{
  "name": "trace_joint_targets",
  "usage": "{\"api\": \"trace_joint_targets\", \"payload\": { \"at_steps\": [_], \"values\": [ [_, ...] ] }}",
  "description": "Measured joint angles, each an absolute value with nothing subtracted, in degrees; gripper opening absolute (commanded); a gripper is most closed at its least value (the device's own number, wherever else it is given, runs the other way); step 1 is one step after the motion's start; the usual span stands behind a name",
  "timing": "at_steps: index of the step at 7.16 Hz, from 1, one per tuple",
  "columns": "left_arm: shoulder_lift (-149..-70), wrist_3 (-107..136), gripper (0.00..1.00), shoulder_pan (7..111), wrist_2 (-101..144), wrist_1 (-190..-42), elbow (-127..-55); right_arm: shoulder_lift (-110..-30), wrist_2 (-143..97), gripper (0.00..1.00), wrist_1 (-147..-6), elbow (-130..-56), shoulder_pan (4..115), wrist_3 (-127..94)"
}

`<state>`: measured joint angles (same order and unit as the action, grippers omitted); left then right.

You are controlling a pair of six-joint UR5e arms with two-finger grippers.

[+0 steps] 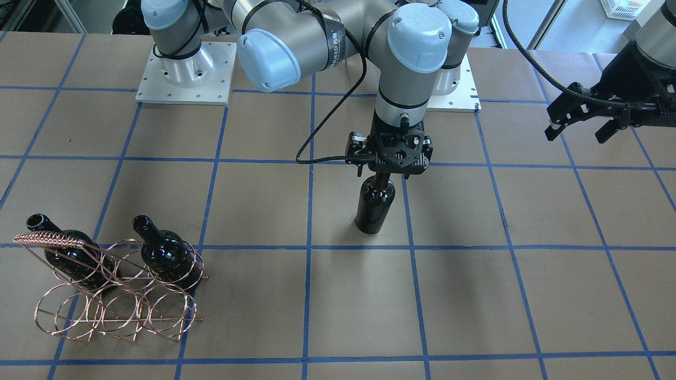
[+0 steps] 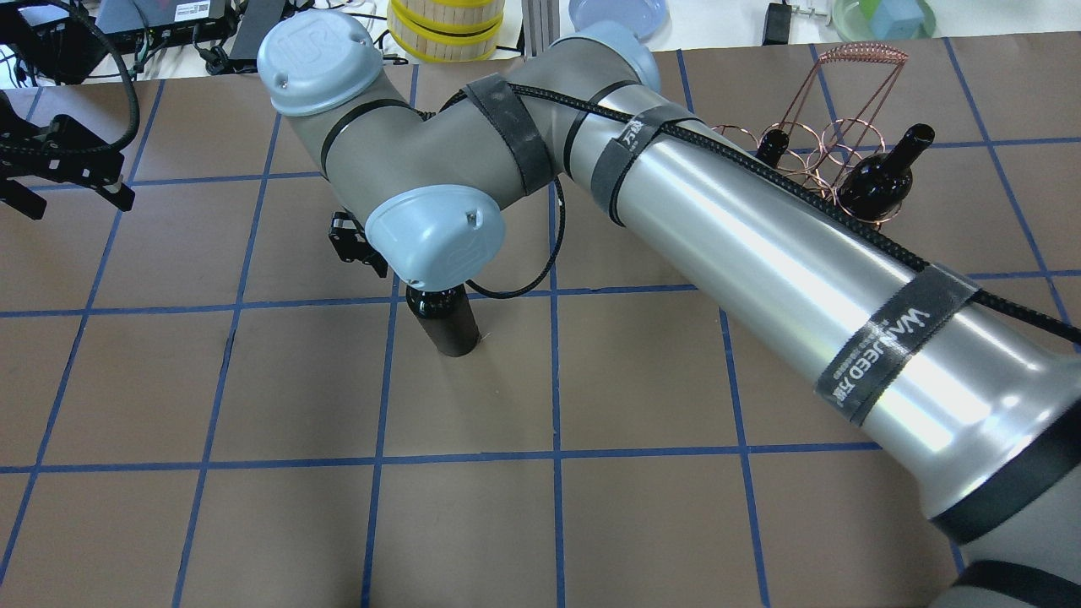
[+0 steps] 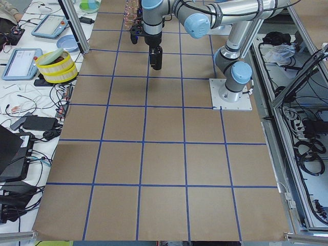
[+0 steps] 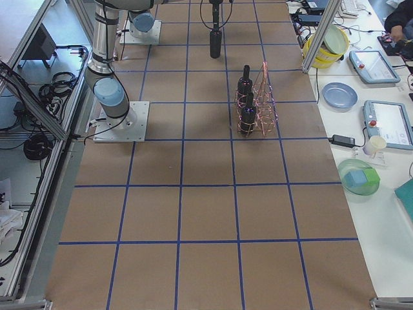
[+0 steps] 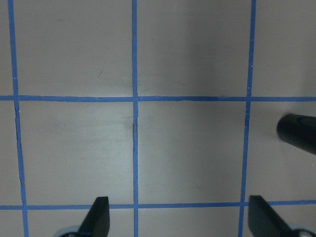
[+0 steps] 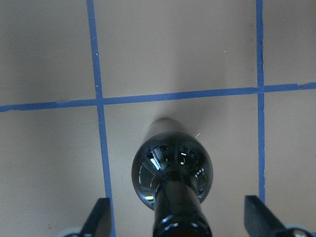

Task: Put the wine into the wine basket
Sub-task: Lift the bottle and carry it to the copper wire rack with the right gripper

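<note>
Nearest in the front-facing view, at the lower left of the frame, the copper wine basket (image 1: pixel 116 306) stands on the counter (image 1: pixel 475 295). Two bottles already lie tilted in its outer rings, one (image 1: pixel 71 256) under the twisted handle and one (image 1: pixel 170 259) on the other side, with their necks pointing up and away. The ring between them looks free. Farther back, well apart from the basket and near the frame's centre, the third wine bottle (image 1: pixel 375 203) stands upright on the counter beside a blue tape line. The right hand (image 1: pixel 384 173) hangs straight down over it. In the right wrist view its fingers (image 6: pixel 101 217) are spread wide at both lower corners, and the neck rises between them without touching either, so the hand grips nothing yet. Farthest, at the upper right of the frame, the left hand (image 1: pixel 576 132) hovers above bare counter, likewise wide open and empty. The bottle is rigid glass, probably weighty for its size, glossy enough to slip, and breakable if dropped or knocked against the wire. The neck just under the lip seems the sensible hold, since the lip would check a downward slide. From so high a hold the heavy body will tend to swing when tilted toward the ring, so a firm, centred squeeze is likely called for.
</note>
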<state>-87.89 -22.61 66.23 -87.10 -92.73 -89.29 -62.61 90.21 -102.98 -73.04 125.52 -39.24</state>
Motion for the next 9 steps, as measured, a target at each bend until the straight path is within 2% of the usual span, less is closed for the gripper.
{"api": "trace_joint_targets", "payload": {
  "at_steps": [2, 3, 4, 9],
  "values": [
    [-87.89, -22.59, 1.00, 66.26, -87.10, -92.80, -89.39, -62.37, 90.26, 0.25, -103.55, -73.14, 125.53, -39.55],
    [-87.89, -22.63, 1.00, 66.27, -87.10, -92.81, -89.43, -62.36, 90.36, 0.21, -103.60, -73.18, 125.53, -39.60],
    [-87.89, -22.68, 1.00, 66.27, -87.08, -92.81, -89.45, -62.40, 90.49, 0.18, -103.61, -73.20, 125.52, -39.63],
    [-87.83, -22.51, 1.00, 66.34, -85.43, -92.85, -89.47, -65.74, 91.85, 0.17, -102.03, -73.13, 123.87, -37.78]
  ]
}}
